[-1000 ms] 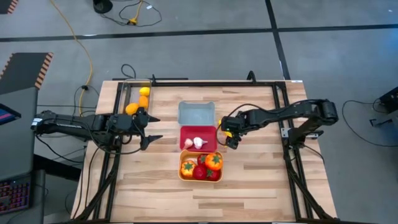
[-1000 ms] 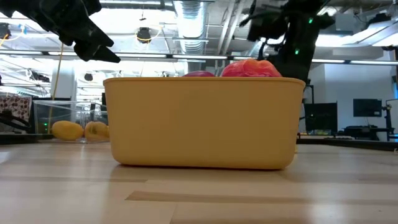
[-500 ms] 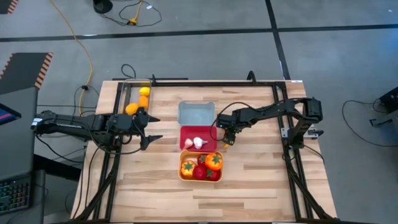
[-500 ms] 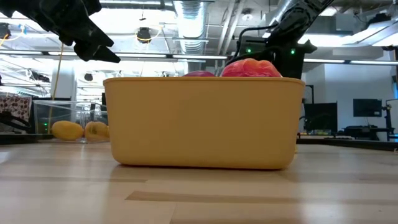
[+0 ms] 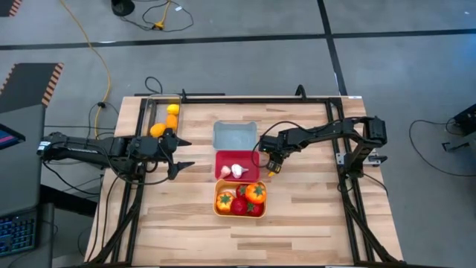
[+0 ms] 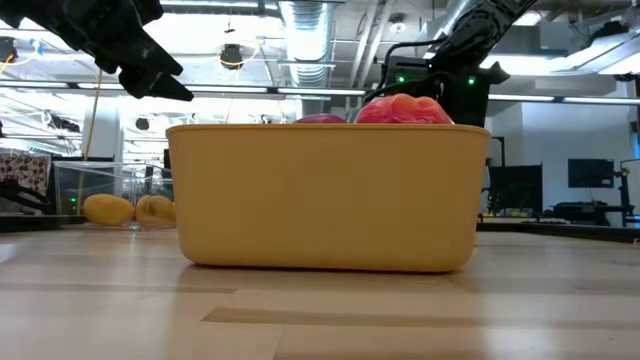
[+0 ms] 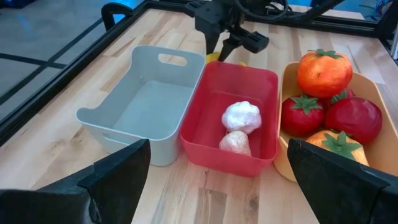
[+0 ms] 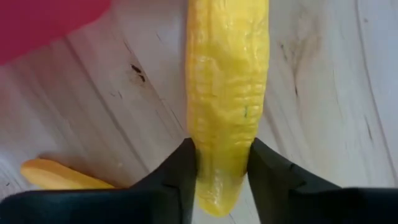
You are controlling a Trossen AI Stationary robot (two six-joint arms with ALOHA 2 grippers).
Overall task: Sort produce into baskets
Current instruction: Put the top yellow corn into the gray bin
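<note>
A long yellow piece point(image 8: 227, 93) lies on the table just right of the red tub point(image 5: 250, 176). My right gripper point(image 5: 271, 165) is down on it and shut on it. The red tub holds two white garlic bulbs point(image 7: 242, 116). The pale blue-grey tub point(image 5: 235, 135) stands behind the red tub. The orange tub point(image 5: 239, 214) in front holds tomatoes point(image 7: 354, 118) and orange green-stemmed pieces point(image 7: 323, 71). My left gripper point(image 5: 184, 153) is open and empty, above the table left of the tubs. My right gripper pinches the long yellow piece near its one end point(image 8: 224, 163), one finger on each long side. The fingers point(image 8: 180, 174) come from above, pointing down. The piece lies flat on the wood and stretches away from the fingers.
A clear tray point(image 5: 158, 112) at the far left corner holds lemons and oranges point(image 5: 171, 119). A small orange piece point(image 8: 56, 177) lies on the wood close to my right gripper. In the low view the orange tub point(image 6: 330, 195) fills the middle. Bare wood lies to the right and front.
My right gripper has gone down, close up to the red tub's right side, and its arm has drawn in. In the last half second it has kept still. My left arm has not moved.
</note>
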